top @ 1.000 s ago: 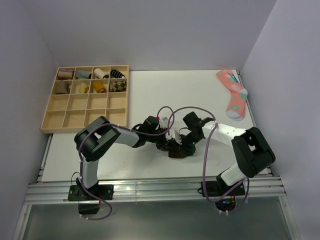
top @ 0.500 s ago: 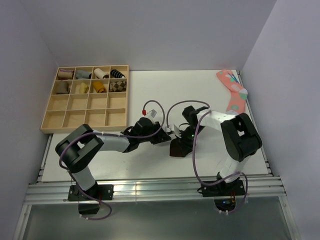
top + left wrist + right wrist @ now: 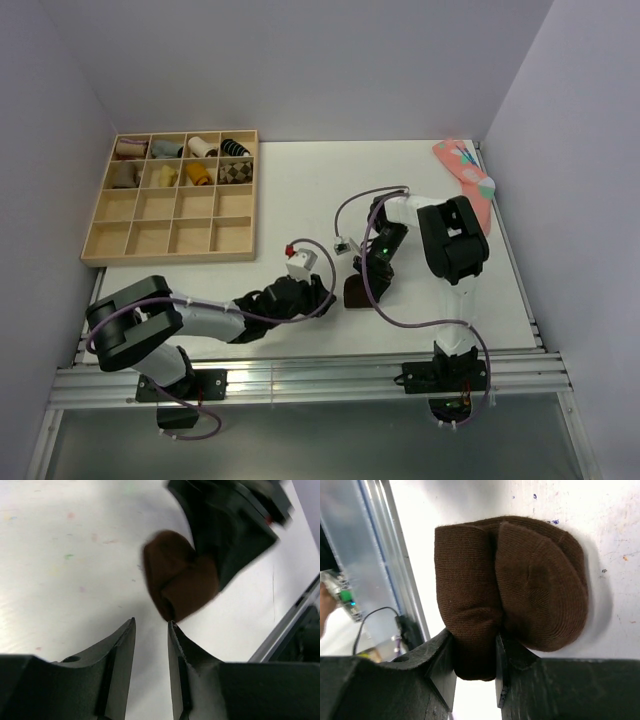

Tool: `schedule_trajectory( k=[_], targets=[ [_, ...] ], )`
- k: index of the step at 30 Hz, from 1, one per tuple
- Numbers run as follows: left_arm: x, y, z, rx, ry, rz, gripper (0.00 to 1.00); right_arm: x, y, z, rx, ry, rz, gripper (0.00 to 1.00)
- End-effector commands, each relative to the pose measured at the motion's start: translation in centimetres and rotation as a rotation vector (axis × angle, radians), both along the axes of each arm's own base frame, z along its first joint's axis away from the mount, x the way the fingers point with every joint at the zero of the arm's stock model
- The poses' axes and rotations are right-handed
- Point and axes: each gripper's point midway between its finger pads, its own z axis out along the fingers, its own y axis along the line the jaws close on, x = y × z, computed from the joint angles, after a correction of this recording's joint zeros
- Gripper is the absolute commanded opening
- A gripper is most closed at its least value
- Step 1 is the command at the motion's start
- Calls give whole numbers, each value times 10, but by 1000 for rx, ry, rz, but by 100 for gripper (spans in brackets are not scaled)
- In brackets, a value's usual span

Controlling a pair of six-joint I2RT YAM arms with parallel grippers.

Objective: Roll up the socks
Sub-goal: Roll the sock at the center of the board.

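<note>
The dark brown sock (image 3: pixel 355 292) lies folded into a thick bundle on the white table, near the front middle. My right gripper (image 3: pixel 364 278) is shut on one fold of it. In the right wrist view the fingers (image 3: pixel 445 655) pinch a thick lobe of the sock (image 3: pixel 530 580), and my right gripper (image 3: pixel 475 642) has knit between its jaws. My left gripper (image 3: pixel 312 293) is just left of the bundle, low over the table. In the left wrist view my left gripper (image 3: pixel 151 626) is narrowly open and empty, with the sock (image 3: pixel 177 577) just beyond its tips. The sock's cuff stripes are hidden.
A wooden compartment tray (image 3: pixel 128 236) stands at the back left, with small sock bundles (image 3: pixel 200 174) in its far rows. A pink dotted sock (image 3: pixel 467 186) lies at the back right. The metal rail (image 3: pixel 300 380) runs along the table's near edge.
My left arm has drawn back a little to the left and its gripper has opened a little wider. My right arm has swung round and stays shut on the bundle, which has barely moved.
</note>
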Motion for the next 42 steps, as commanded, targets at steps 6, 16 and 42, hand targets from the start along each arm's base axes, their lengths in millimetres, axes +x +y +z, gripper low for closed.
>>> schedule_trajectory(
  k=[6, 16, 42],
  targets=[
    [-14, -32, 35, 50, -359, -138, 39, -5, -10, 0, -72, 135, 26, 9],
    [-18, -74, 27, 165, -496, -372, 54, -2, -15, -8, -127, 190, 20, 10],
    [-1, -85, -3, 216, -458, -488, 57, 0, -17, -11, -140, 185, 31, 11]
  ],
)
